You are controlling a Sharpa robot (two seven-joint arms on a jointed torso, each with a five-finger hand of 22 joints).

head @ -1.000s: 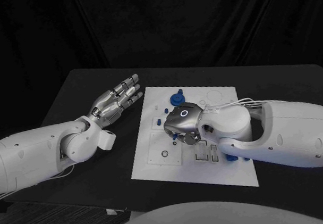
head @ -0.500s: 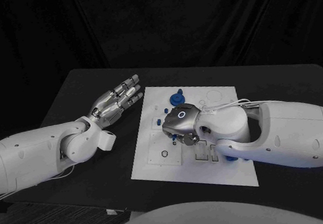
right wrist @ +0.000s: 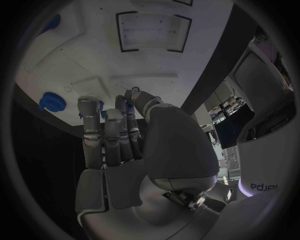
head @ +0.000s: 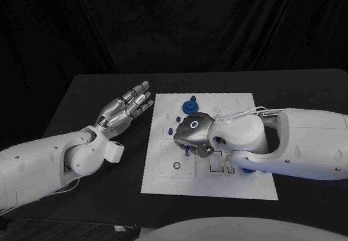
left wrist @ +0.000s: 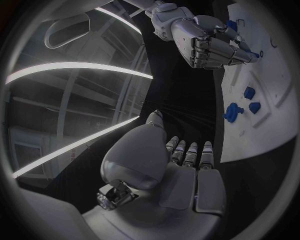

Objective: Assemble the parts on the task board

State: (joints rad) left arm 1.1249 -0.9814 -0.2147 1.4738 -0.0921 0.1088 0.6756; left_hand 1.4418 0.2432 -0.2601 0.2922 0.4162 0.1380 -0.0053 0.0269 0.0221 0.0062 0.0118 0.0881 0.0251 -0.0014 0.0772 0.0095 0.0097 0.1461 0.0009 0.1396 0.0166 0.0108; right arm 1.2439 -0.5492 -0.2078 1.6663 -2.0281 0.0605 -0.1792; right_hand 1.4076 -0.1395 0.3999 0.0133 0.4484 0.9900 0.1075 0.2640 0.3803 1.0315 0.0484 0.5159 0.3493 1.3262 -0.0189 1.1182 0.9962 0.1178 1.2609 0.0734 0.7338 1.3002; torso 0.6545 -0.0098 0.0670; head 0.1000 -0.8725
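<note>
Left of the flat white rectangular task board [head: 167,173], the silver left hand [head: 126,109] hovers flat with fingers spread wide, holding nothing, while the silver right hand [head: 196,134] sits over the board's middle, fingers curled down onto a small blue plastic part [head: 190,148], grip unclear.

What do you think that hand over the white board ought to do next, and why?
Probably ease the right hand straight down a little. Its fingers are curled over the middle of the white board and seem to pinch a small blue piece, though I cannot tell how firmly. The left hand hovers open above the table beside the board, so the right one is doing the work.
</note>
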